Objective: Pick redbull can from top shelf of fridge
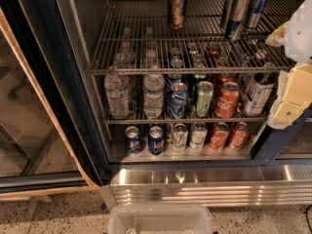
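Three slim silver-and-blue redbull cans (240, 13) stand close together at the back right of the top shelf (146, 45), a grey wire rack in the fridge (58, 91). A wider brown-gold can (176, 6) stands alone at the back middle of the same shelf. My gripper (290, 77), white and cream-coloured, shows at the right edge of the view, in front of the shelf's right end and below and to the right of the redbull cans. It touches no can.
The lower racks hold water bottles (117, 94) and several soda cans (226, 99). A ribbed steel base panel (209, 186) runs below. The glass door (24, 130) stands at the left. A clear plastic bin (160, 219) sits on the floor in front.
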`<state>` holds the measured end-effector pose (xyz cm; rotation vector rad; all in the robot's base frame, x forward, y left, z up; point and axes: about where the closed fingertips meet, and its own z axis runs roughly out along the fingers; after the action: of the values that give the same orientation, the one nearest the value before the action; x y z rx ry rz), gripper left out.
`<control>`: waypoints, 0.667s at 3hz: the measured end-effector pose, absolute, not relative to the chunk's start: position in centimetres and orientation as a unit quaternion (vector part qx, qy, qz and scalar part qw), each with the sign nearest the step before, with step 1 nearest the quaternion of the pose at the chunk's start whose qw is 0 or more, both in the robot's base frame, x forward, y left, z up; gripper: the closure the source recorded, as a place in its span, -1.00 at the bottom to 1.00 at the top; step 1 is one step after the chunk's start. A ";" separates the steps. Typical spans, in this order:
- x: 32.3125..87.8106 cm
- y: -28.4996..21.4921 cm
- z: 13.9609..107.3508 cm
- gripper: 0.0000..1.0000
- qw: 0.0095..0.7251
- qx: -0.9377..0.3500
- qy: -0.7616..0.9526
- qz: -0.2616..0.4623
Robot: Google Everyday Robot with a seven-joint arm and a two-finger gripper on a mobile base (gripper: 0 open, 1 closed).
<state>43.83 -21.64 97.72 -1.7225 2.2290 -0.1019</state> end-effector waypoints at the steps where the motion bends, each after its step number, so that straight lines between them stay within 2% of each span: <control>1: 44.0 -21.5 97.9 -1.00 0.165 -0.604 0.779 -0.040; 2: 45.5 -21.0 98.0 -1.00 0.207 -0.596 0.775 -0.037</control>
<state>45.53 -20.97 98.00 -1.6587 2.1582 -0.1035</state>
